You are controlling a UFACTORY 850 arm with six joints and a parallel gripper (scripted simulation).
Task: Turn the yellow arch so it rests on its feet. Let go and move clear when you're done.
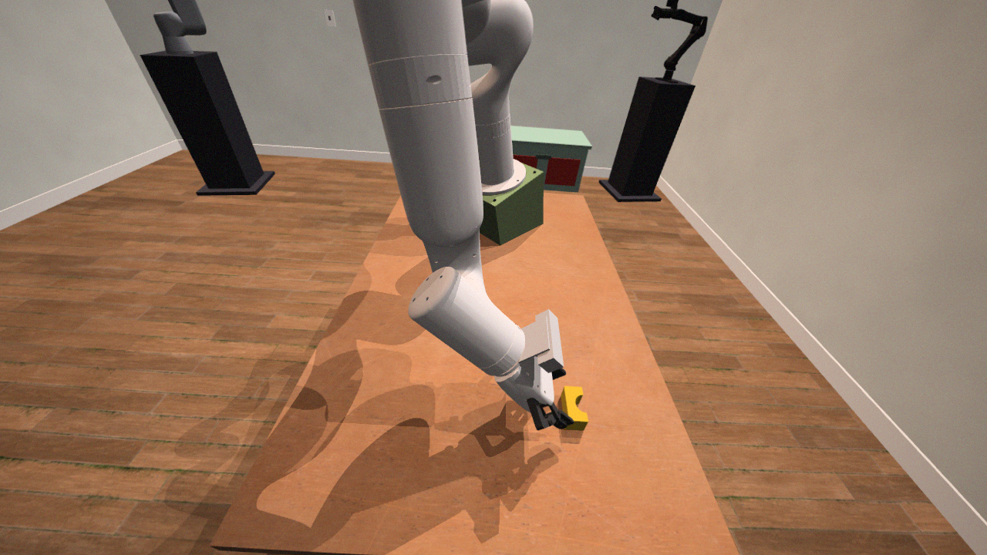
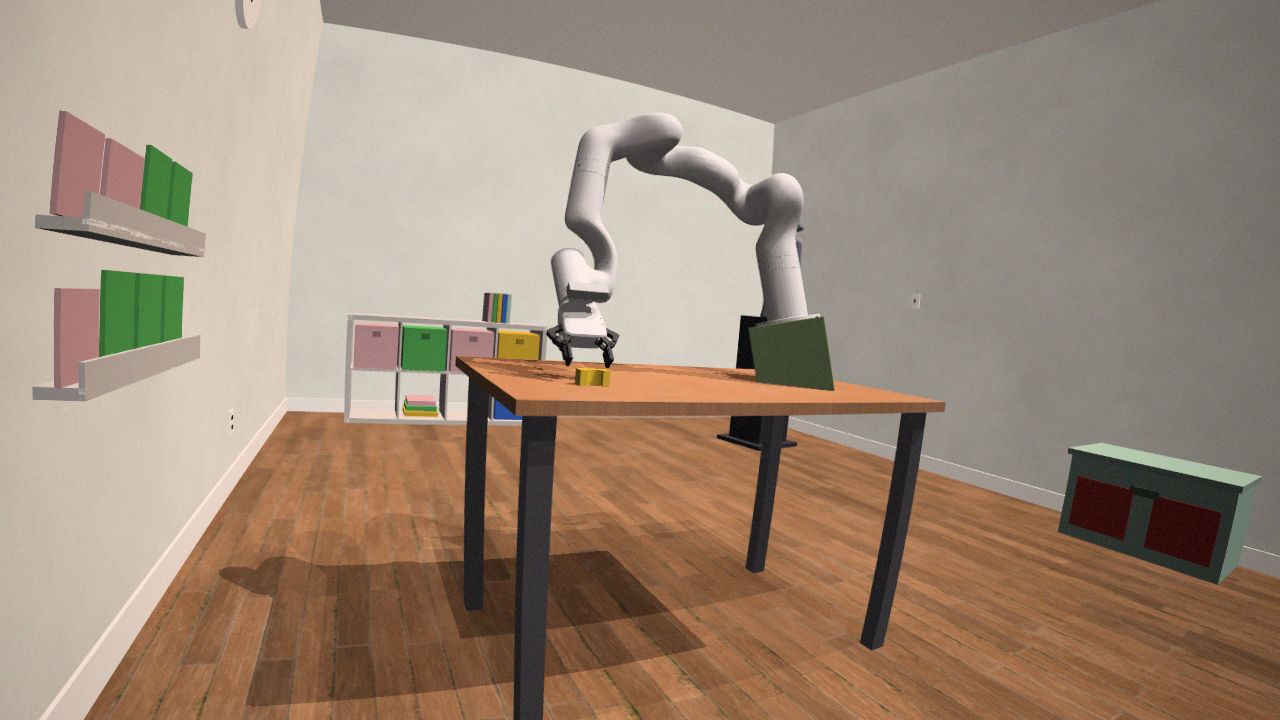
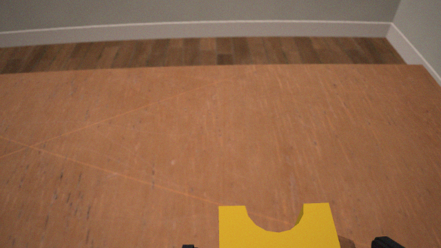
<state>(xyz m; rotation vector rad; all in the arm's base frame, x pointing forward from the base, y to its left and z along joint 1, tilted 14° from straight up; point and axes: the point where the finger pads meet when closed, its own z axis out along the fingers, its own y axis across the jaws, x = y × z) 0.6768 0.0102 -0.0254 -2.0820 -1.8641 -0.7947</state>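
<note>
yellow arch lies flat on its broad face on the wooden table, near the end far from the green base block; you see its curved cutout facing sideways, not down. note the gripper poised just above the arch, fingers spread fully and holding nothing, one dark fingertip beside the arch.

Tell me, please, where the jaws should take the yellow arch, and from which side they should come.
Probably from above, across the two straight ends of the yellow arch. It lies flat on the table, notch sideways; the open gripper hovers just above it.
</note>
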